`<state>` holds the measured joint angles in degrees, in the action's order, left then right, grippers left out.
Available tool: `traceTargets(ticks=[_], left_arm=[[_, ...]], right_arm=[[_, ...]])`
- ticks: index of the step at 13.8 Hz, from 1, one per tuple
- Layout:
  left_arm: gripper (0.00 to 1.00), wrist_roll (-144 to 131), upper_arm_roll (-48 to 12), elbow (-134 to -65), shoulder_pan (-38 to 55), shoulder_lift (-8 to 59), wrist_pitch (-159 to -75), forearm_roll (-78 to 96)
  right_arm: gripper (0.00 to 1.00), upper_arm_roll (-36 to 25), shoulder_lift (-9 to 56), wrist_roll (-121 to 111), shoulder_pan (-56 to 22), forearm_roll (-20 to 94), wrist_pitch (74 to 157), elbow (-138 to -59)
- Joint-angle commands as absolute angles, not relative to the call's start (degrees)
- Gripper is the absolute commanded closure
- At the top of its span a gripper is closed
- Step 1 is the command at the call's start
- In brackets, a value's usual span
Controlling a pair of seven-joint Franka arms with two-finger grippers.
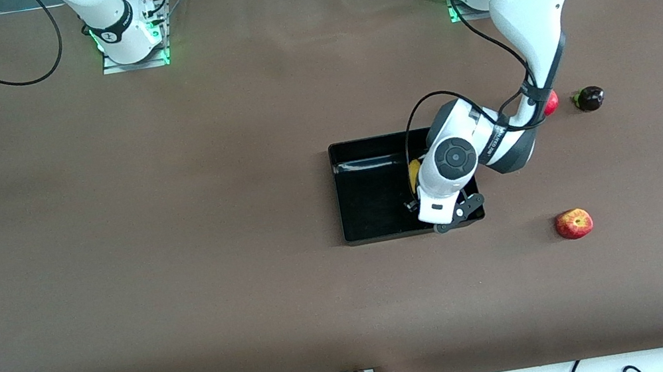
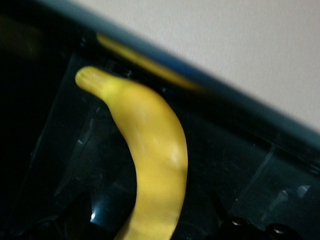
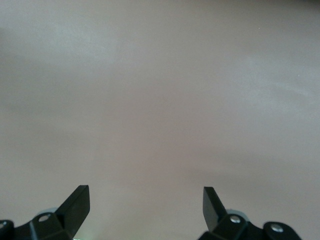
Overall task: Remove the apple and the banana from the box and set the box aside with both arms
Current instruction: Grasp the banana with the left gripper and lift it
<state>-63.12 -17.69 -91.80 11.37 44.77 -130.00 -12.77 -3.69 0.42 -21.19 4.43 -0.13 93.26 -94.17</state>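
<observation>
The apple [image 1: 573, 223] already lies on the worktop [image 1: 184, 271], well apart from the box [image 1: 375, 205] at about its 4 o'clock in the front view. The banana [image 2: 150, 165] is in the box, near the middle of the wall at its 12 o'clock side.

The left tool [image 1: 436, 209] hangs low over the banana, jaws wide and nothing gripped. The right tool [image 3: 145, 195] waits open over bare worktop.

The main risk appears to be the wall. The banana lies close beside it, so a finger coming down could land on the rim or wedge against it and drag the light box. The curved, smooth skin could also roll or slip out if the jaws close off-centre. A grip near the thin tip would likely let the fruit swing and drop back.
</observation>
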Motion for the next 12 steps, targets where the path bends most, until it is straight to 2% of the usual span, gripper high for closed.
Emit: traceTargets(ticks=[1,2,3,4,8,12], left_arm=[[0.00,-67.6,-18.3,-96.2,11.0,43.0,-133.8,-16.0],[0.40,-67.8,-18.3,-96.3,11.0,43.2,-133.8,-16.3],[0.85,-67.9,-18.3,-96.3,10.9,43.2,-133.8,-16.3],[1.00,-67.4,-18.5,-96.3,10.6,43.3,-133.8,-16.3],[1.00,-67.0,-19.6,-95.9,9.9,42.5,-131.2,-16.3],[1.00,-62.2,-22.6,-92.0,7.6,37.5,-117.3,-14.1]], right_arm=[[0.00,-2.9,0.6,-20.8,5.3,-0.2,92.5,-93.3],[0.00,-2.9,0.6,-20.8,5.3,-0.2,92.5,-93.3],[0.00,-2.9,0.6,-20.8,5.3,-0.2,92.5,-93.3],[0.00,-2.9,0.6,-20.8,5.3,-0.2,92.5,-93.3],[0.00,-2.9,0.6,-20.8,5.3,-0.2,92.5,-93.3],[0.00,-2.9,0.6,-20.8,5.3,-0.2,92.5,-93.3]])
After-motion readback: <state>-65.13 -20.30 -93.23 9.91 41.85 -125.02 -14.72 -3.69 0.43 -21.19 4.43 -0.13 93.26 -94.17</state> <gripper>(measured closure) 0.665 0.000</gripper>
